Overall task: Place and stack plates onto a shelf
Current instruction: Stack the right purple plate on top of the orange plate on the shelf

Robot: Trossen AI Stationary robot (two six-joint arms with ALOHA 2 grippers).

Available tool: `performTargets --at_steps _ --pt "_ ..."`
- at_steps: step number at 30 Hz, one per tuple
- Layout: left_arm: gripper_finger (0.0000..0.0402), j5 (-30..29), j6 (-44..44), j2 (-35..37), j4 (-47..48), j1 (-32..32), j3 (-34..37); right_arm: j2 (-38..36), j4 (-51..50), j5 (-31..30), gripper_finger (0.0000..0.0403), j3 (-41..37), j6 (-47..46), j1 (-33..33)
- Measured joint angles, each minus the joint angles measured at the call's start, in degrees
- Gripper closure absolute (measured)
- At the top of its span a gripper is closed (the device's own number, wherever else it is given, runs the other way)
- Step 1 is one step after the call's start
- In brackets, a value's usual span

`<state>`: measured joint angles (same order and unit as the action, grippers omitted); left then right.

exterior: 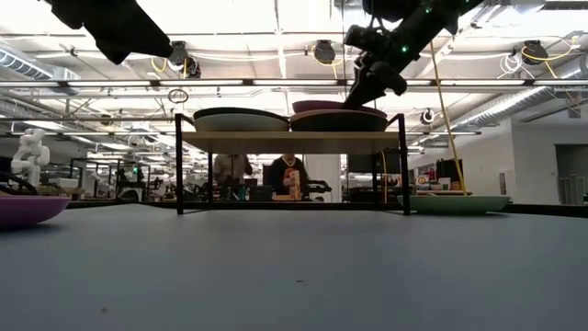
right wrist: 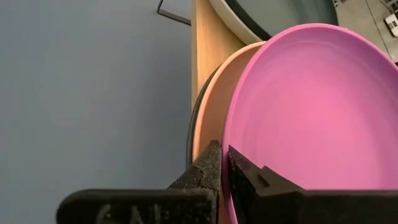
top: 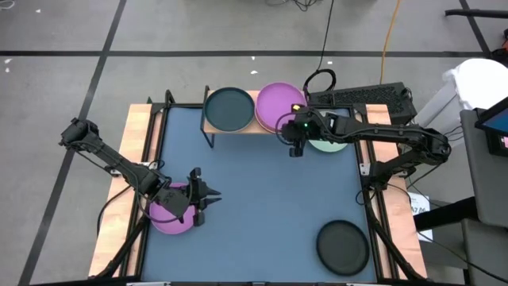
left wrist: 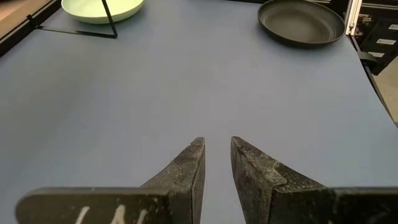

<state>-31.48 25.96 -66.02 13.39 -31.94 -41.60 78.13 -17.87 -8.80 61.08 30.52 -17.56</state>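
I set the round matte purple plate point(top: 279, 106) on the stack at the right end of the light-wood, black-legged shelf point(top: 208, 127); my right gripper point(top: 295, 148) pinches its near rim. Next: release. Left gripper point(top: 208, 195), slightly parted, waits near another purple plate point(top: 168, 218).

a robotics lab: exposed ceiling ducts point(exterior: 276, 41), a white humanoid robot point(exterior: 29, 156), workbenches behind.

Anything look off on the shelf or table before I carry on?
Nothing spilled or damaged. One oddity: the purple plate topping the shelf's right-hand stack sits offset from the pink plate below, whose rim shows along one side. The right gripper, shut, pinches its edge.
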Motion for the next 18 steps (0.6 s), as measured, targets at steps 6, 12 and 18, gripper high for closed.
performTargets --at_steps 6,12,18 --pt "0.0320 0.0 0.0 0.0 0.0 0.0 0.0 0.0 0.0 0.0 0.0386 0.0 0.9 0.0" --pt "0.0320 0.0 0.0 0.0 0.0 0.0 0.0 -0.1 0.0 -0.2 0.0347 0.0 0.9 0.0" --pt "0.0320 0.0 0.0 0.0 0.0 0.0 0.0 -2.8 -0.9 -0.1 0.0315 0.0 0.7 0.0"
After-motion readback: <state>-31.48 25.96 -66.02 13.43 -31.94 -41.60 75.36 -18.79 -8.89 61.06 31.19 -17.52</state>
